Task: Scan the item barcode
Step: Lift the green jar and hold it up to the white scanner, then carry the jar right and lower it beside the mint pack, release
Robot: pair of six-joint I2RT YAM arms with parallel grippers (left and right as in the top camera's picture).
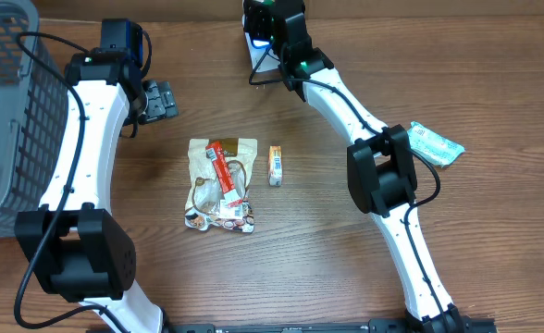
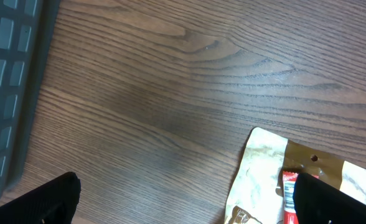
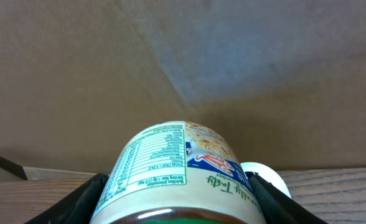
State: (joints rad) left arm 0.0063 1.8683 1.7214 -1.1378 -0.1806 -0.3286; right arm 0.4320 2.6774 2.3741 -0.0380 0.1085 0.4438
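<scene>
Between the jaws of the right gripper [image 3: 180,208] sits a round white tub [image 3: 170,162] with a printed nutrition panel and a green band. The jaws are clamped across its curved sides, lifted off the brown wooden tabletop [image 1: 327,259] at its far edge. The nutrition panel faces the wrist; no barcode shows, so I cannot tell which face carries it.

The tub looks stiff and fairly light, but its smooth round wall could turn or slip. It is best pinched across the middle of the body, with the label left uncovered.

The left gripper [image 2: 186,202] hangs with its jaws wide apart and empty. Just below and beside them lies a tan and white snack pouch [image 1: 221,185]. A small orange packet [image 1: 276,165] lies further off, and a grey mesh basket [image 1: 4,111] stands on the opposite side.
</scene>
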